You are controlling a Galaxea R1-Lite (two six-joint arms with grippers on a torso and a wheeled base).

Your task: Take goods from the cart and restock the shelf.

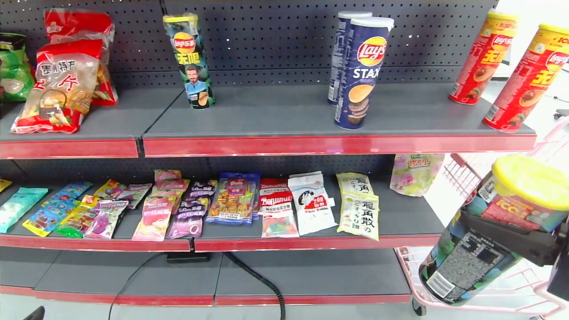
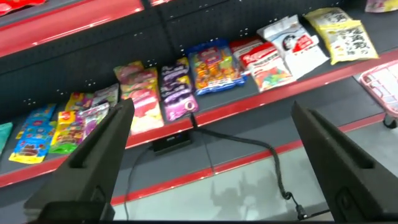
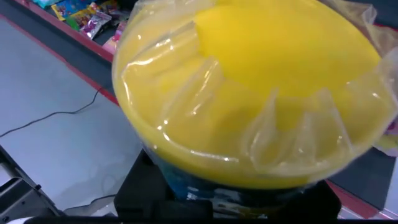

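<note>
Left jaws gape wide and empty before the lower shelves (image 2: 348, 102). On the top shelf (image 1: 275, 115) the red cans (image 1: 482, 58) stand near its right end, where a careless swing could topple them. Right jaws clamp the yellow-lidded chip can (image 1: 466, 258), tilted over the pink cart (image 1: 458, 169); its slick wrap could let it slide.

Two blue cans (image 1: 362, 71), two red cans (image 1: 482, 58), two yellow-lidded dark cans (image 1: 190, 62), and one pink cart (image 1: 406, 271).
</note>
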